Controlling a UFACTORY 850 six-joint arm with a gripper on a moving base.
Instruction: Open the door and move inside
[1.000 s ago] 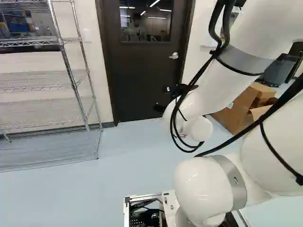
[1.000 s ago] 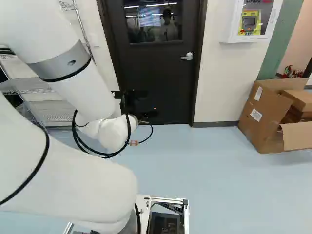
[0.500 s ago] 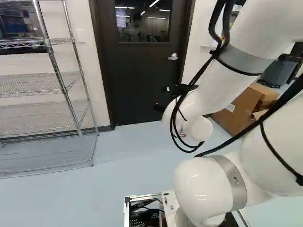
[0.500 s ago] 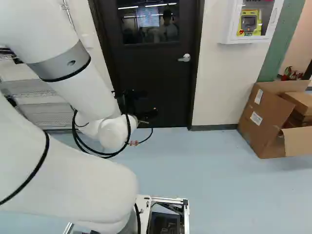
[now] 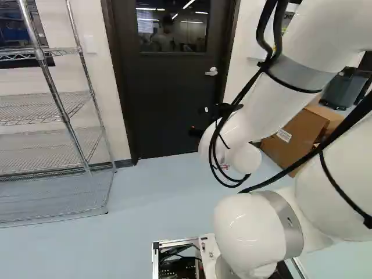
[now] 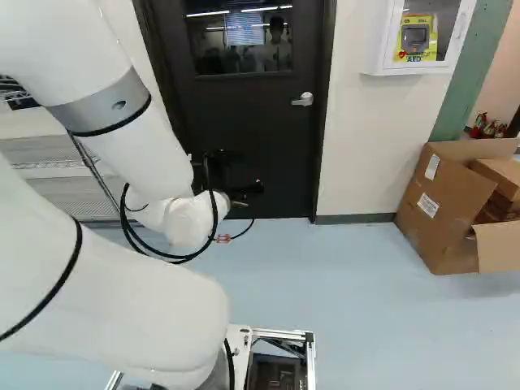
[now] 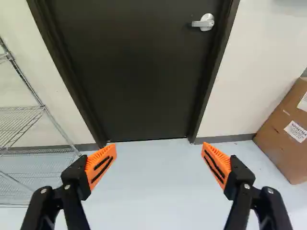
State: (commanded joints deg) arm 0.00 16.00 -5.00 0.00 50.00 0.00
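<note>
Base has moved since the earlier frames. Door and wire shelf now lie farther left in both base views, and the foot of the door sits lower. Arm unchanged against its lowest joint.

Nearest: open metal frame with dark electronics inside (image 5: 177, 261), beside the foot of the white, jointed arm with black cables (image 5: 253, 116). Arm reaches ahead toward the door. At its end, black two-finger gripper with orange pads (image 5: 196, 132), well apart from the door handle. Wrist view: gripper (image 7: 159, 145) open, fingers spread wide, pads (image 7: 101, 165) touching nothing, pale blue floor (image 7: 153, 191) between them.

Farther on, left: silver wire shelving unit (image 5: 65, 116), several tiers, upright on the floor near the wall. Right: brown cardboard box with white labels (image 6: 443, 199), flaps open, smaller brown box (image 6: 497, 172) inside.

Far, straight ahead of the gripper: dark brown door with a window in its upper part (image 7: 139, 72), shut in its dark frame (image 7: 216, 72). Silver lever handle (image 7: 204, 22) on the door's right side, lever pointing left. Right of the door, on the cream wall (image 6: 361, 146): white cabinet (image 6: 385, 49) holding a yellow device (image 6: 426, 28). Green wall strip (image 6: 471, 77) farther right.
</note>
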